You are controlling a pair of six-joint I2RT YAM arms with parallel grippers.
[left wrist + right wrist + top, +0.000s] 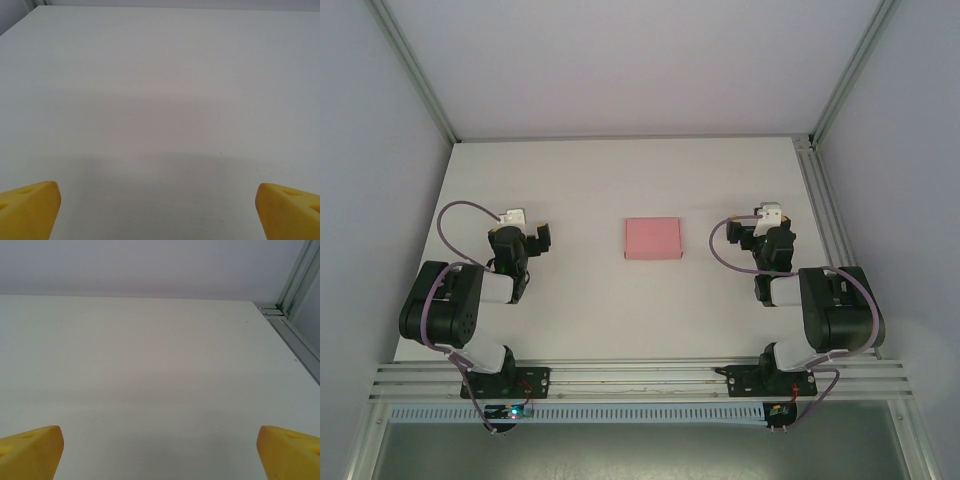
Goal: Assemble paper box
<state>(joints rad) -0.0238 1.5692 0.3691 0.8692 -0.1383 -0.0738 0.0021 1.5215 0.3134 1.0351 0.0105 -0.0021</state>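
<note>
The paper box (652, 239) is a small flat pink rectangle lying on the white table (620, 180) midway between the two arms. My left gripper (523, 232) rests well to its left, open, with nothing between its yellow fingertips (27, 210). My right gripper (762, 229) rests well to the box's right, also open and empty, its yellow fingertips (30, 452) far apart at the bottom corners of the right wrist view. Neither gripper touches the box.
An aluminium frame rail (825, 220) runs along the table's right edge, and its corner (272, 310) lies ahead of the right gripper. Another rail (640, 375) crosses the near edge by the arm bases. Grey walls enclose the table.
</note>
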